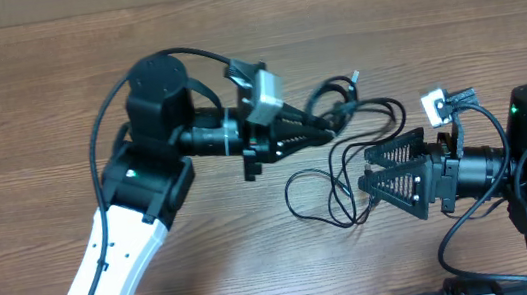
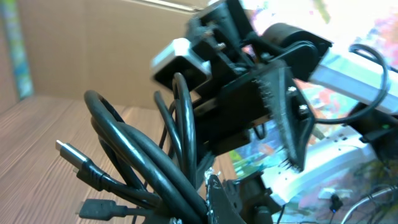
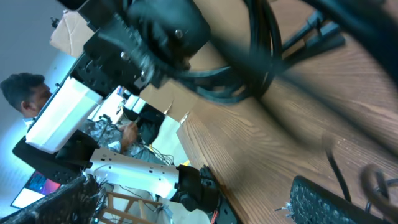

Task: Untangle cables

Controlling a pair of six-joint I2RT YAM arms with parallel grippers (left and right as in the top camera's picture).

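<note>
Black cables (image 1: 335, 91) sit clamped in the left hand (image 1: 328, 127), while the right hand (image 1: 366, 171) gapes apart.

Lit evenly and softly from above in the overhead view, with only faint, soft-edged shadows on the table (image 1: 27, 106) left of the cables (image 1: 336, 98); blurred on the cables near the left hand, sharper away from it. From the left wrist, crisp on the cables (image 2: 155, 168) with thin glossy highlights, blown out to white and pink right of the cables, soft and hazy behind them. From the right wrist, dark and badly smeared on the cables (image 3: 261, 37) near the lens, sharper on the table (image 3: 261, 143) below the cables, cool blue to their left
</note>
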